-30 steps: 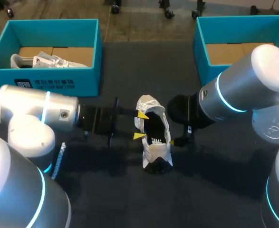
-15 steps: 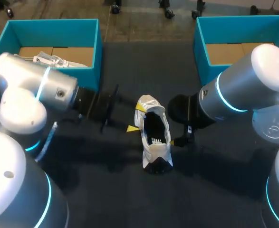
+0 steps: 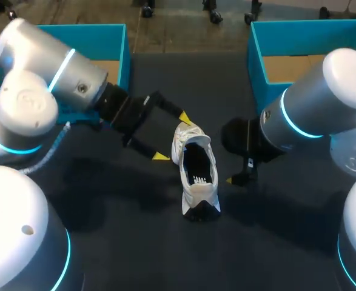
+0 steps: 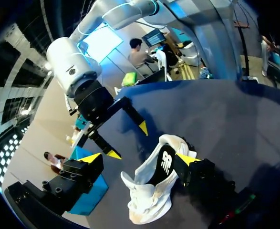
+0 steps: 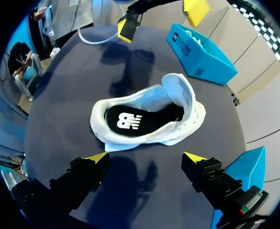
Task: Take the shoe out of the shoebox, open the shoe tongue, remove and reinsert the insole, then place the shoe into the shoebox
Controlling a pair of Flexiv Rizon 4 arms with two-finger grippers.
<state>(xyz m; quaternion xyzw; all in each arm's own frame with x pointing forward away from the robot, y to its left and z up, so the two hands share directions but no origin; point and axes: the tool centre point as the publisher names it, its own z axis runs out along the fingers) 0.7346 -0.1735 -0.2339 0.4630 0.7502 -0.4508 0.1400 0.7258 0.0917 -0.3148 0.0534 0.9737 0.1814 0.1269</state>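
Note:
A white shoe (image 3: pixel 196 173) with a black insole lies on the dark table, heel towards me, toe away. My left gripper (image 3: pixel 172 137) hangs open just left of the toe and holds nothing. In the left wrist view the shoe (image 4: pixel 149 191) lies low between the spread fingers of that gripper (image 4: pixel 139 158), which do not grip it. My right gripper (image 5: pixel 146 157) stands open at the shoe's right side, with the shoe (image 5: pixel 144 119) just ahead of it. Only one of its fingertips (image 3: pixel 229 180) shows in the head view.
A teal shoebox (image 3: pixel 114 36) stands at the back left, mostly hidden by my left arm; the right wrist view shows a white shoe (image 5: pixel 192 36) in it. A second teal shoebox (image 3: pixel 305 36) stands at the back right.
My left gripper has opened wide and drawn back from the shoe's opening, up and to the left. The left arm has swung up in front of the left box. The shoe stays put.

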